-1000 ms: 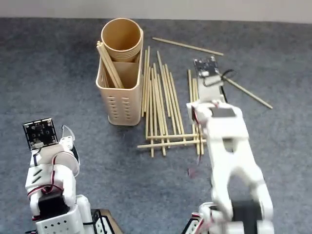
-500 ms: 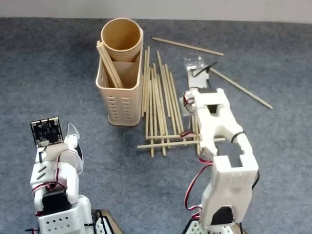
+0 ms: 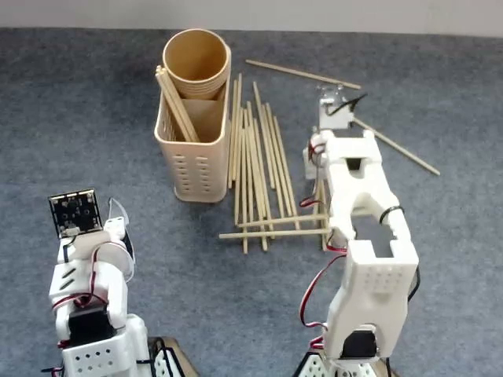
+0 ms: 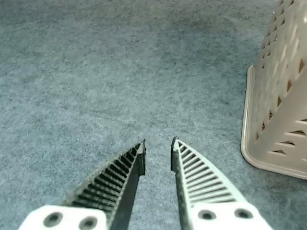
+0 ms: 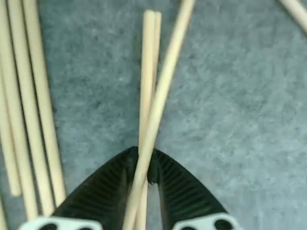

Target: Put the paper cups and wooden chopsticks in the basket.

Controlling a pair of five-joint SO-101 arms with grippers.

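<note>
Left gripper (image 4: 158, 143) nearest, jaws slightly parted and empty, over grey carpet (image 4: 96, 72) just beside basket (image 4: 278, 96). Farther out we see right gripper (image 5: 144, 154) clamped on chopsticks (image 5: 158, 100) at the edge of the loose pile (image 3: 255, 157). Farthest, 1 stack of paper cups (image 3: 196, 59) stands in basket, more chopsticks leaning inside.

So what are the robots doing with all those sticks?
The right tool is shut on a chopstick from the pile of chopsticks lying loose on the grey carpet. The basket already holds the paper cups and a few other chopsticks. The left tool sits near the basket, slightly open, holding nothing.
</note>
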